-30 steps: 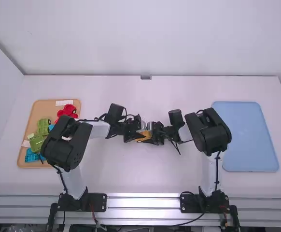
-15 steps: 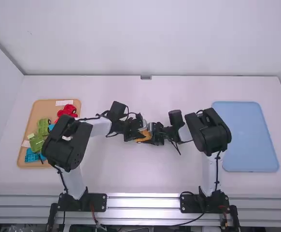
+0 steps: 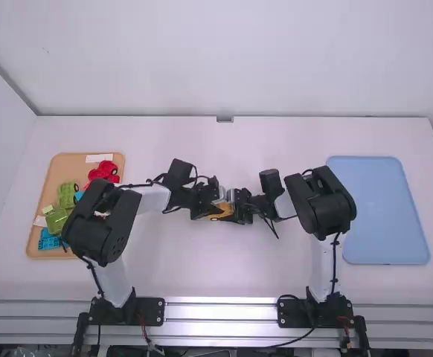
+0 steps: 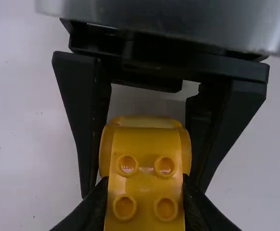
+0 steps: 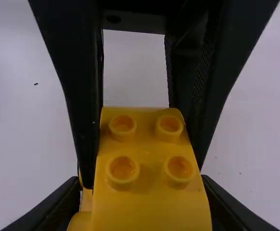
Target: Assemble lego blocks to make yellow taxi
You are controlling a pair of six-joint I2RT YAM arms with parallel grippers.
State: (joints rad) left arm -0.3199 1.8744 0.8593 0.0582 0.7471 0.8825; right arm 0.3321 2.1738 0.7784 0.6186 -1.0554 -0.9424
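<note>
- OK so the yellow block piece (image 4: 146,185) is right between the two grippers: left gripper (image 3: 214,208) on one end, right gripper (image 3: 237,209) on the other, around the middle of the table (image 3: 224,275).
- Left gripper is clamped on the yellow block piece, one finger pressed to each side, per its wrist view.
- Right gripper's got it pinched too, also a finger per side.
- Super tight in there tbh, the two grippers are nose to nose with just a bit of yellow between them.
- Both are well apart from the tan tray (image 3: 56,175) and the blue tray (image 3: 384,216), and from the table's far edge.
- Heads up on the elbows: in the high view the left arm (image 3: 101,223) overlaps the tan tray's inner side, and the right arm (image 3: 328,201) overlaps the blue tray's inner edge.
- Count time: two grippers, two trays, and four studs on the yellow in each wrist view. Can't tell how many blocks make up the yellow bit.
- Tan tray has red parts (image 3: 103,171), green parts (image 3: 58,219) and blue parts (image 3: 49,242), partly behind the arm so no solid count, plus two white labels (image 3: 99,158).
</note>
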